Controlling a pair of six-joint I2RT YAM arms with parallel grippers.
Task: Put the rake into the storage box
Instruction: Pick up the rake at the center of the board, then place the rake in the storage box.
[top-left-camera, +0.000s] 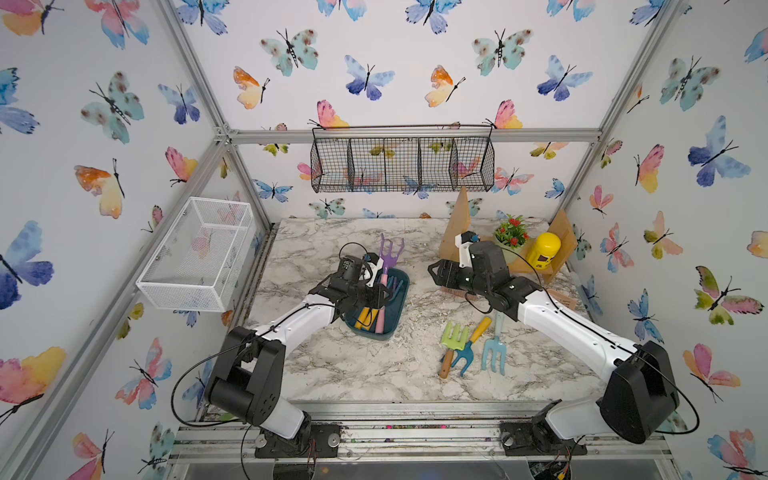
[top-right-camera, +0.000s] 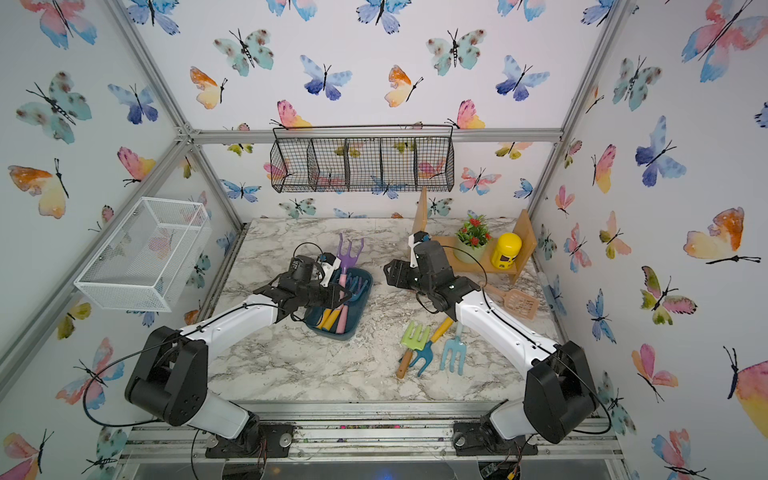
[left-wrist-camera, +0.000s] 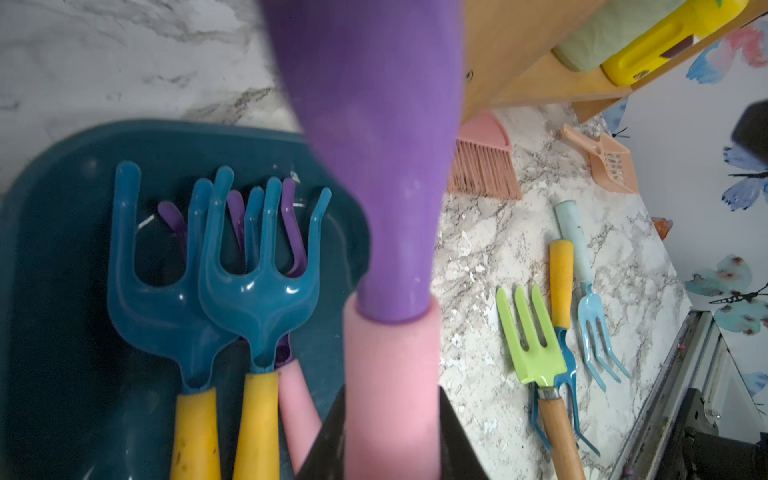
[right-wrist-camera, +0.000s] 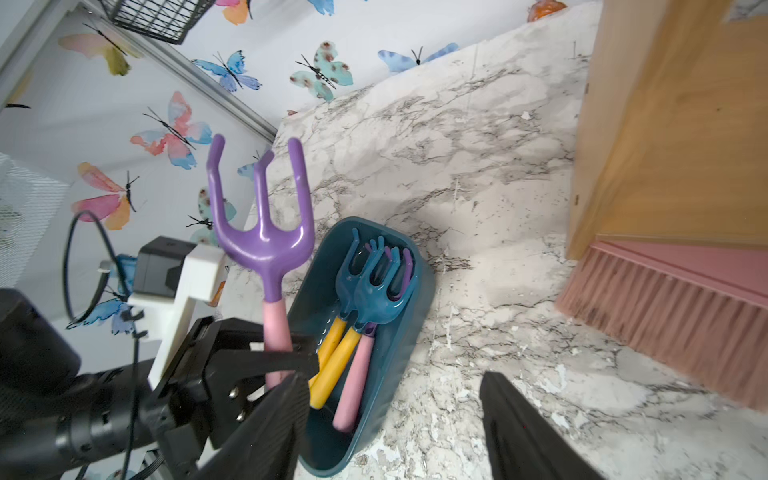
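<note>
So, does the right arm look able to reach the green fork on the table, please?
Probably yes: the right end effector is open and empty, and the green fork lies uncovered atop the blue fork, nothing blocking the way to it.

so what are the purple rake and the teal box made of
The purple rake: head looks like glossy moulded plastic, going by the sharp highlights; its pink handle looks matte and foam-like. The storage box: smooth teal plastic with a soft sheen, probably.

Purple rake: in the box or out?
Out: the left gripper holds the rake upright by its pink handle, prongs up, at the rim of the box. The handle's lower end is hidden.
</note>
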